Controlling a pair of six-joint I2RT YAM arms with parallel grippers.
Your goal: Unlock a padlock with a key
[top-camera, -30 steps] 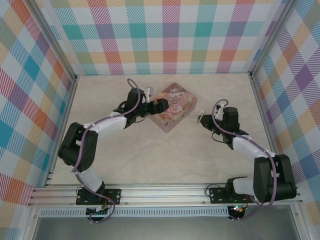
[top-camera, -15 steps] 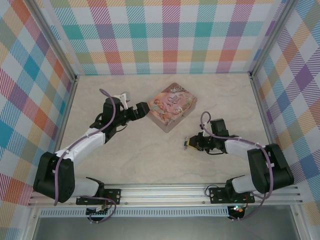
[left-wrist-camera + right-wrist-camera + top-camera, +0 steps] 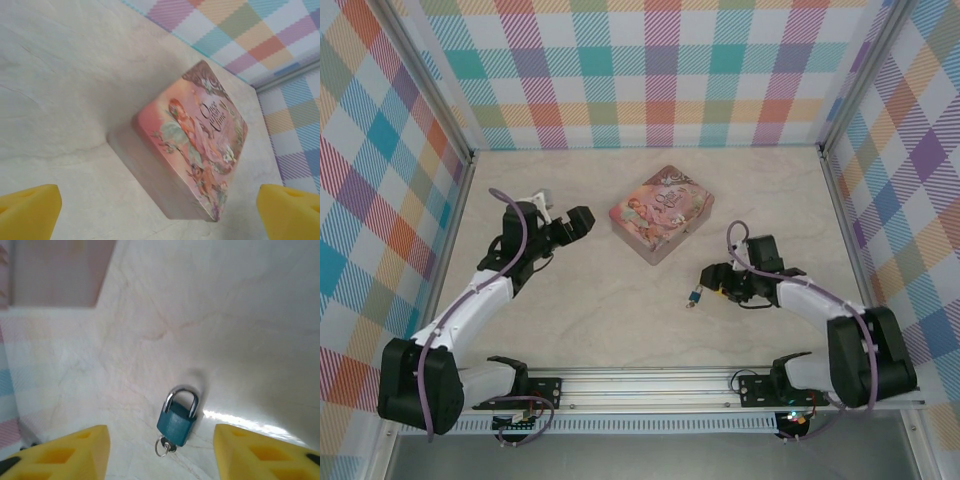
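From above: a pale marbled tabletop [image 3: 620, 330] inside plaid walls [image 3: 660, 70]. Near the middle back, a pink tin [image 3: 661, 213], lid on, turned cornerwise. Toward the right front, well apart from the tin, the padlock [image 3: 694, 296], flat on the tabletop. Just right of it, the right tool [image 3: 712, 280], low over the surface, pointing left at the padlock. Off to the left of the tin, the left tool [image 3: 578, 220], aimed at the tin's left corner, near it but apart.

Through the right wrist camera: yellow pads [image 3: 65, 450] at both lower corners, spread apart, gripping nothing. Between them and a little ahead, the blue padlock [image 3: 177, 420], touching neither pad. Silvery shackle [image 3: 181, 397] arched over the top of the body, pointing away from the camera. At the body's base, the key [image 3: 164, 446], tiny, with a small ring; seemingly seated in the keyhole, though too small and blurred to say for sure. A soft shadow beside the shackle, a bright streak of glare on the tabletop to the right.

Through the left wrist camera: yellow pads [image 3: 30, 207] at the far lower corners, spread very wide, clasping nothing. Ahead of them, the tin [image 3: 192, 150] resting flat, illustrated lid up, with a red-haired figure and curly lettering, one corner toward the camera. Tabletop on every side of it, plaid wall behind.
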